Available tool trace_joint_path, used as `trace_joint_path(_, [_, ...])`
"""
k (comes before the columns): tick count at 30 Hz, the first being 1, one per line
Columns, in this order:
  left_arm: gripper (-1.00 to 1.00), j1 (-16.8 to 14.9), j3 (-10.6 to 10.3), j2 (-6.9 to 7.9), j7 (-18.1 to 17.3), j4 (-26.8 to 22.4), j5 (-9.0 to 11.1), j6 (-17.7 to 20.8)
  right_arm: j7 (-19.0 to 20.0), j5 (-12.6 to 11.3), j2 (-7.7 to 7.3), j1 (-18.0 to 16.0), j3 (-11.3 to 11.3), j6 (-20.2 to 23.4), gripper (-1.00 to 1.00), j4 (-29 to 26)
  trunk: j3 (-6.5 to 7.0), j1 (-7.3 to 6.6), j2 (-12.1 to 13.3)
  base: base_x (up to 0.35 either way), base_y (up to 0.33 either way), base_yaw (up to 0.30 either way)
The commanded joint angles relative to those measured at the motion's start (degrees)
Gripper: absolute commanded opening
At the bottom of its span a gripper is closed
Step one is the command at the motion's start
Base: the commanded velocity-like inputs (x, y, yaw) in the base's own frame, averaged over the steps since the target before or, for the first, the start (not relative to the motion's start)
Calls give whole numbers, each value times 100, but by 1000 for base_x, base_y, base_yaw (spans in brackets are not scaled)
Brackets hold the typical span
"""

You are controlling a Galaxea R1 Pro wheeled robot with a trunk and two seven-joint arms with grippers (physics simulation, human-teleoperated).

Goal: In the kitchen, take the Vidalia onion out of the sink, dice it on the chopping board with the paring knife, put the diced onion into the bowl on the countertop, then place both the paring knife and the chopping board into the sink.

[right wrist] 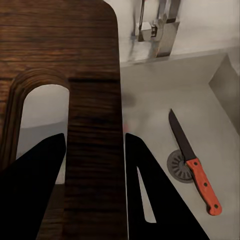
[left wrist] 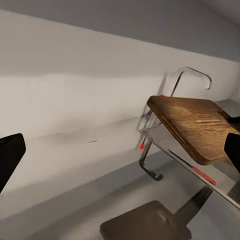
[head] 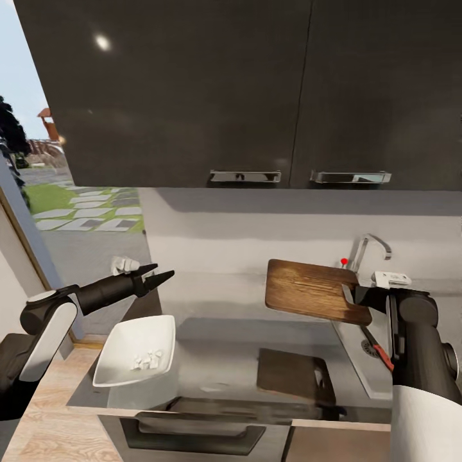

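My right gripper is shut on the chopping board, pinching the strip beside its slot handle. The board hangs level in the air, beside the tap and partly over the sink. The paring knife lies on the sink floor by the drain, red handle toward me. The white bowl sits at the left of the countertop with diced onion inside. My left gripper is open and empty, above and behind the bowl.
Dark wall cabinets with chrome handles hang close overhead. The board's reflection shows in the countertop under it. A window opens to the left, and wooden flooring lies below the counter's left end.
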Motion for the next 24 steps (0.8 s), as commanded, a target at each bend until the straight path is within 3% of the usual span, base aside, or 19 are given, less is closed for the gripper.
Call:
trace_joint_path(1, [100, -7, -4, 4, 8, -1, 40, 39, 60, 50, 0, -7, -3, 20, -100, -3, -14, 4, -14, 0, -14, 0])
trace_joint_path(10, [100, -7, -5, 4, 4, -1, 39, 39, 60, 50, 0, -7, -3, 20, -100, -4, -14, 4, -14, 0, -52, 0])
trace_joint_path(24, [100, -7, -37, -1, 11, -1, 39, 39, 60, 50, 0, -7, -3, 20, -100, -4, -14, 4, -14, 0, -278, 0])
